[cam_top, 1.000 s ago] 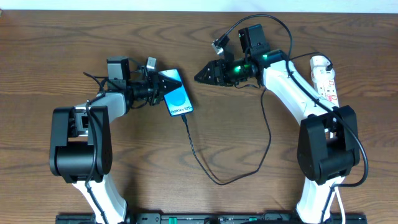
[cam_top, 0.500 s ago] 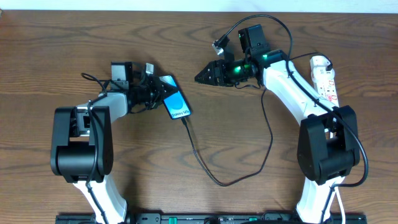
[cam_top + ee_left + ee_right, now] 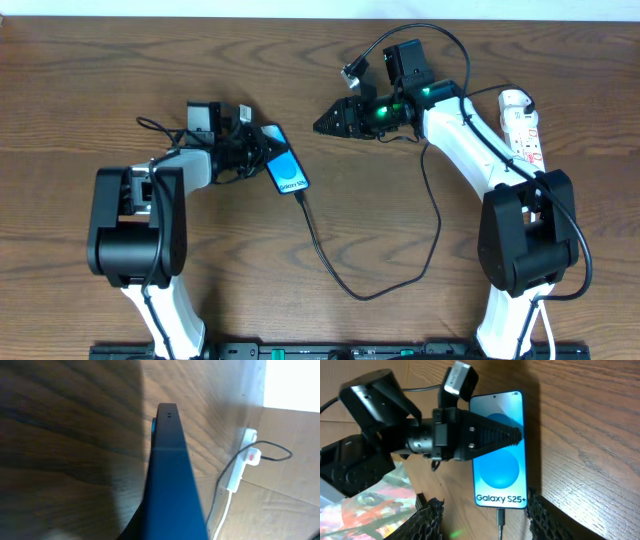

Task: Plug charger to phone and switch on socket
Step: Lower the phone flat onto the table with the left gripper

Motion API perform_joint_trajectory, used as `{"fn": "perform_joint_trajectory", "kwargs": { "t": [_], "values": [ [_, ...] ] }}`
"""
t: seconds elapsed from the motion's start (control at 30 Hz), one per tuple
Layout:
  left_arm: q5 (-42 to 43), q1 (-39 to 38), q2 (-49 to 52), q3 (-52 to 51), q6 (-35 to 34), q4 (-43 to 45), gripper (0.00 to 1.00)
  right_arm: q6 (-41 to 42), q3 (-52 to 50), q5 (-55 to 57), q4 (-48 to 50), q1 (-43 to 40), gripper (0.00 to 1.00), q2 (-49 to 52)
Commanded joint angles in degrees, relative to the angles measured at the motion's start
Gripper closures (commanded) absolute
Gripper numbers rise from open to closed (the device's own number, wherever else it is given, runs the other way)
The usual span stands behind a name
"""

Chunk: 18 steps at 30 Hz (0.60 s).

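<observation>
With left fingers (image 3: 485, 437) clenched across upper end of phone (image 3: 288, 174), and right fingers (image 3: 547, 517) parted, empty, near it, treat plugging as done: charger (image 3: 330, 270) seated in lower edge. Next, swing right gripper (image 3: 325, 122) to socket (image 3: 525, 125), well apart at right of bench (image 3: 80, 90), and press switch. Note phone tilted further on edge than one second ago; right gripper unmoved.

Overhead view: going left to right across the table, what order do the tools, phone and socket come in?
left tool, clamped on the phone → phone → right tool, open → socket. The charger is left out: its cable loops across the whole middle.
</observation>
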Motion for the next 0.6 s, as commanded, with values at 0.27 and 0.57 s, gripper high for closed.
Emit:
{"fn": "perform_joint_trajectory", "kwargs": {
  "t": [0.27, 0.57],
  "values": [
    [-4.1, 0.0, 0.6, 0.5, -2.0, 3.1, 0.93, -1.1, 0.8, -0.2, -0.8, -0.1, 0.47, -0.6],
    [-4.0, 0.0, 0.6, 0.5, -2.0, 2.6, 0.85, -1.1, 0.8, -0.2, -1.6, -0.1, 0.48, -0.6]
  ]
}}
